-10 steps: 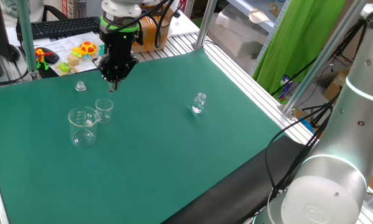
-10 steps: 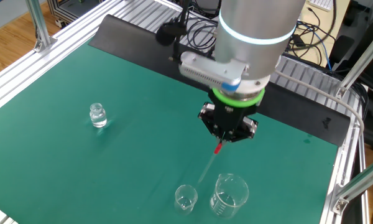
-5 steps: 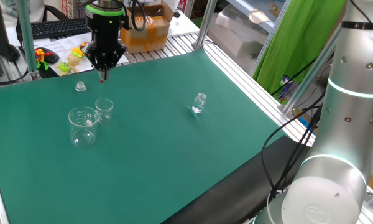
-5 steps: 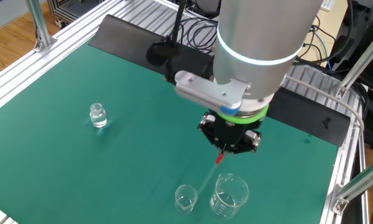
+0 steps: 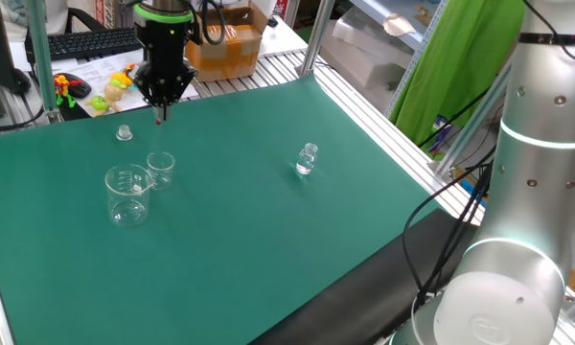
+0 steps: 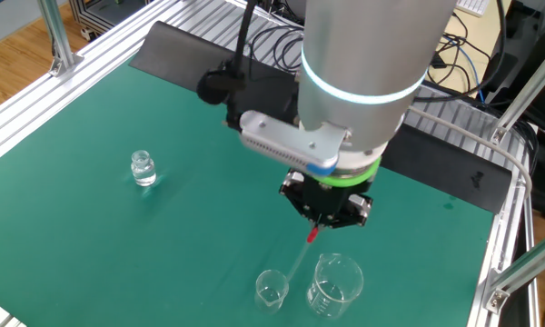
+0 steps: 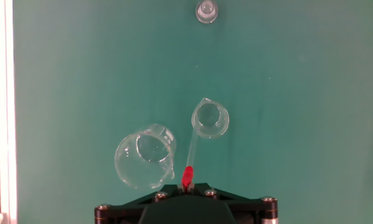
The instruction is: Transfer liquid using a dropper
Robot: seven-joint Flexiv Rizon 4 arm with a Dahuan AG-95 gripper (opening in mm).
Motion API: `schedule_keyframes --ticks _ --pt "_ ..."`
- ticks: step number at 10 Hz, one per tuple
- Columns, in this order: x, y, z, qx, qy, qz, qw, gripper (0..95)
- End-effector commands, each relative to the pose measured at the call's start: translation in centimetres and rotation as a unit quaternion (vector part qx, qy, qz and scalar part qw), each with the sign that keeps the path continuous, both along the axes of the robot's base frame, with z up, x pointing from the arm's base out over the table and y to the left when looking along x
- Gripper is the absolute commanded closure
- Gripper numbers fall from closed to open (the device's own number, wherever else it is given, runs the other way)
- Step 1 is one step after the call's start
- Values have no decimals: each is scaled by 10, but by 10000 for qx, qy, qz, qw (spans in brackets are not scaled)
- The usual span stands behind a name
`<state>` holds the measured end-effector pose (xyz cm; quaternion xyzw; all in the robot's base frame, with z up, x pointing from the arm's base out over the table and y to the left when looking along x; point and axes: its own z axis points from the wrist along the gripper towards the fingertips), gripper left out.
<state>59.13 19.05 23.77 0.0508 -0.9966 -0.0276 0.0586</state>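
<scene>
Pinched between my black two-finger gripper (image 7: 188, 184) is the slender clear dropper with the small red end (image 7: 188, 176); my fingers press on that red end and the clear stem runs out ahead of them. I hang above the green table mat (image 5: 268, 249), well clear of it, with the dropper pointing down.

From my hand view the stem reaches toward the small clear glass beaker (image 7: 210, 119), and its tip looks to lie at or just beside that beaker's near rim; I cannot tell whether it is over the mouth or short of it. The larger clear glass beaker (image 7: 145, 160) stands just beside the small one, on its left in this view. A small clear vial (image 7: 206, 10) sits apart, further out on the mat. A small clear stopper-like piece (image 5: 124, 133) lies near the mat's far edge in one fixed view.

I judge that I am carrying the dropper to the beakers, with the lowering not yet done. Whether the stem holds liquid I cannot see. The next move calls for centring the tip over one mouth, then coming straight down without nudging a rim, since both beakers are light and close together.

Faint graduation marks show on the larger beaker, but I can read no writing or brand anywhere.
</scene>
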Motion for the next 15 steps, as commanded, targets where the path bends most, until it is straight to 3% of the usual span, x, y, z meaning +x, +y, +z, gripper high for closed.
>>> schedule_keyframes --ticks 1,4,5,8,10,12,15 --pt "-1 -5 -6 12 -33 22 10000 950" --pt "0 -13 -18 24 -37 71 10000 950" --pt "1 -16 -28 29 -43 94 9999 950" --pt "3 -18 -47 43 -66 100 9999 950" --pt "3 -17 -52 35 -77 53 10000 950" --pt "3 -17 -51 -7 -139 -47 9999 570" --pt "1 -21 -38 -12 -194 -106 9998 570"
